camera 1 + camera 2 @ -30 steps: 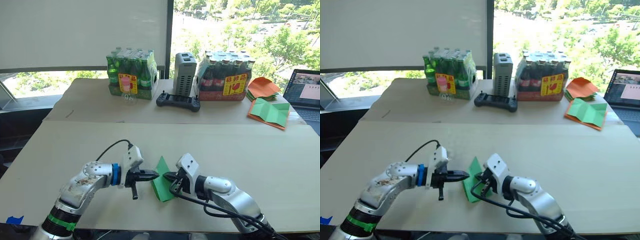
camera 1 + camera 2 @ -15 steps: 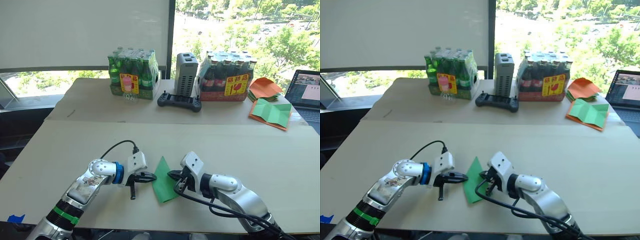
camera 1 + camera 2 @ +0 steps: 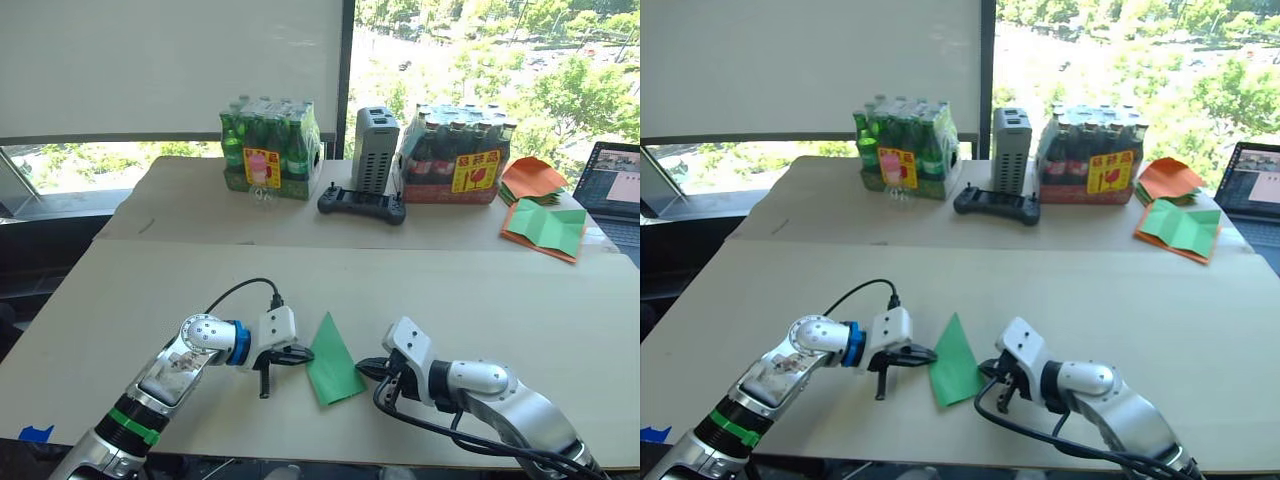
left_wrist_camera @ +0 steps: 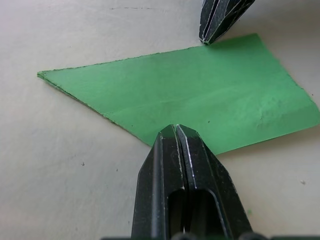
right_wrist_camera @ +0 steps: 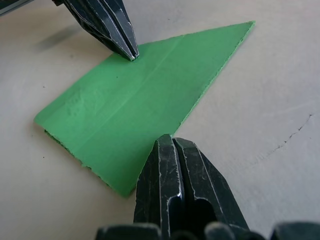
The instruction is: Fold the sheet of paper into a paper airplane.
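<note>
The sheet of paper (image 3: 332, 359), already a narrow pointed wedge, lies flat low in the centre of the frame. The left gripper (image 3: 300, 354) and right gripper (image 3: 366, 366) flank it, fingers together. Pressing evenly along the centre crease should sharpen the fold without shifting it.

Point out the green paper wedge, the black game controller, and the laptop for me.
green paper wedge (image 3: 331, 362), left eye view, middle of its flat top face.
black game controller (image 3: 362, 204), left eye view, centre of its body.
laptop (image 3: 618, 190), left eye view, on its lit screen.
</note>
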